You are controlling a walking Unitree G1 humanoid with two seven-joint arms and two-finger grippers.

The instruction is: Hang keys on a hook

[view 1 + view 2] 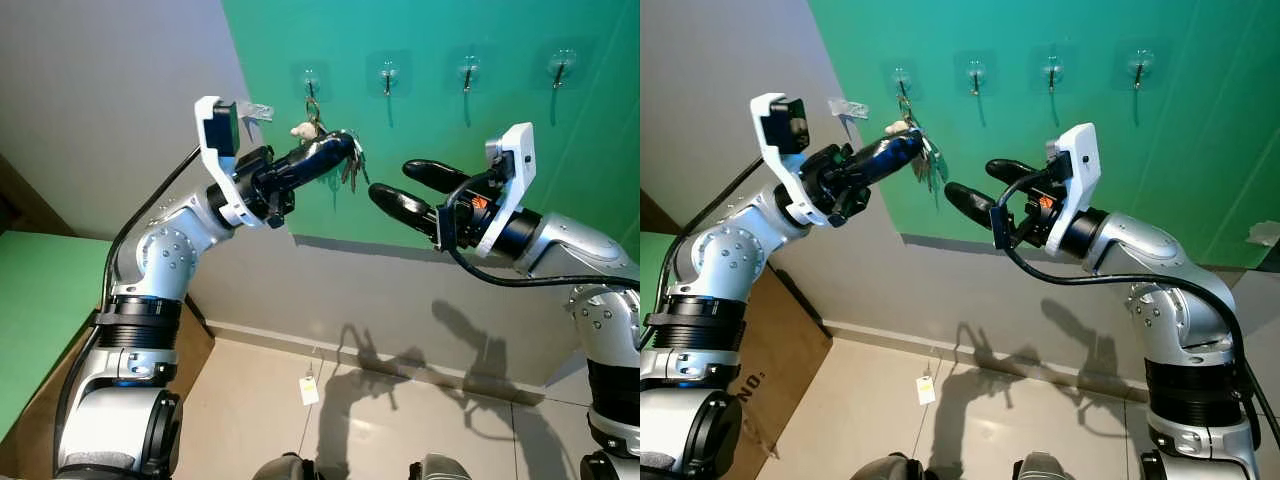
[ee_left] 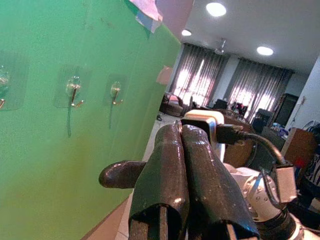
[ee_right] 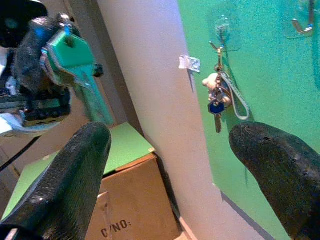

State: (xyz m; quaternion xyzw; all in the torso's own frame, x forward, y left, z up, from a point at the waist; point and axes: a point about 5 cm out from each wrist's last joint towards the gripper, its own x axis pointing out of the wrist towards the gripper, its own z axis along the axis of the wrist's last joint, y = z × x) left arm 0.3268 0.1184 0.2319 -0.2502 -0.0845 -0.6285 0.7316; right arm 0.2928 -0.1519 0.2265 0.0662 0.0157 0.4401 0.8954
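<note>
A bunch of keys [image 3: 218, 100] with a white charm and a grey strap hangs from the leftmost hook [image 1: 311, 80] of several clear hooks on the green wall. Seen from the head, my left gripper [image 1: 345, 145] is raised just in front of the keys [image 1: 350, 170]. Its fingers [image 2: 185, 175] are pressed shut with a second bunch of keys held at their tips. In the right wrist view the keys on the hook hang free, apart from the left arm. My right gripper [image 1: 393, 182] stands open a little to the right of the keys and below them, pointing toward them.
Three bare hooks [image 1: 388, 75] [image 1: 467, 75] [image 1: 560, 68] run to the right along the green wall. A cardboard box [image 3: 130, 200] with a green top stands at the lower left. A white tag [image 1: 309, 390] lies on the tiled floor.
</note>
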